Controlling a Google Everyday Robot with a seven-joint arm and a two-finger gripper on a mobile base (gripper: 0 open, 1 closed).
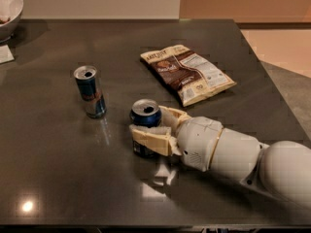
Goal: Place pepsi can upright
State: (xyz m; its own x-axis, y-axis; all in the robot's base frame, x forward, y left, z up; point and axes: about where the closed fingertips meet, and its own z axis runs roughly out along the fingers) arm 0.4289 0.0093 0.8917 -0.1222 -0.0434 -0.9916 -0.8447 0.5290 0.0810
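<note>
The pepsi can (145,114) stands upright on the dark tabletop (58,169), a little toward the near side of the middle, silver top with its open mouth facing up. The gripper (147,124) is opening around it: one cream finger crosses the front of the can low on its body, the other curves behind it, and both appear to be letting go of the can. The white arm (233,154) comes in from the lower right, lying low over the tabletop and covering much of the near right corner.

Open surface lies to the left and toward the near edge, where the tabletop is bare apart from a bright glare spot. The near edge runs along the bottom of the view, and the right edge slants away behind the arm, with pale floor beyond it.

A slim energy drink can (90,91) stands upright to the left of the pepsi can and slightly farther back, near but apart. A snack bag (187,73) lies flat beyond the gripper toward the far right, also apart. At the far left corner sits a white bowl (7,6), with a white card (6,54) at the left edge, both well away.
</note>
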